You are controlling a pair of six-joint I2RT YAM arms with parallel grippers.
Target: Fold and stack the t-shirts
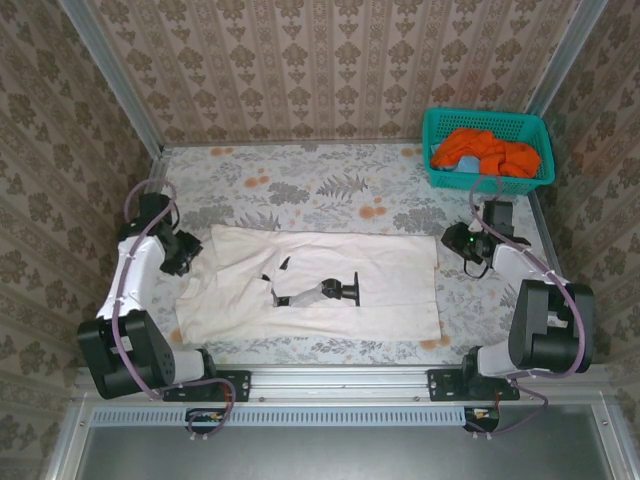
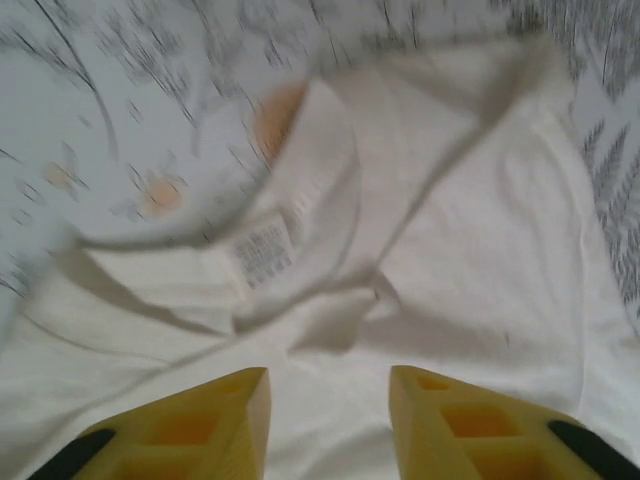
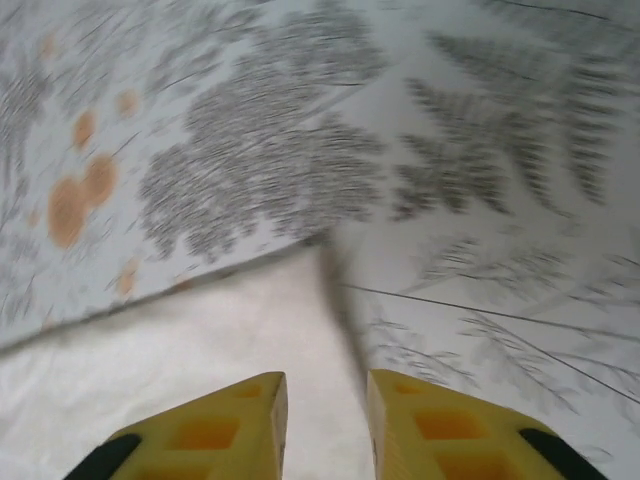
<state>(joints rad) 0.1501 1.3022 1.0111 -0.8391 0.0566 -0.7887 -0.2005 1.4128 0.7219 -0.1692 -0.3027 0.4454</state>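
Note:
A large cream-white t-shirt [image 1: 330, 285] with small black printed marks lies spread flat across the middle of the table. My left gripper [image 1: 188, 252] hovers at its left end, over the collar [image 2: 300, 200] and its label; the yellow fingers [image 2: 215, 425] stand open with bare cloth between them. At the shirt's far right corner [image 3: 300, 290] my right gripper [image 1: 458, 243] is open, fingers [image 3: 440, 430] straddling the cloth edge. Bright orange shirts [image 1: 487, 150] lie bunched in the teal basket [image 1: 490, 122].
The teal lattice basket stands at the back right corner. The table wears a floral cloth [image 1: 300, 185], with free room behind the shirt. Patterned walls close in on three sides, and a metal rail [image 1: 340, 378] runs along the near edge.

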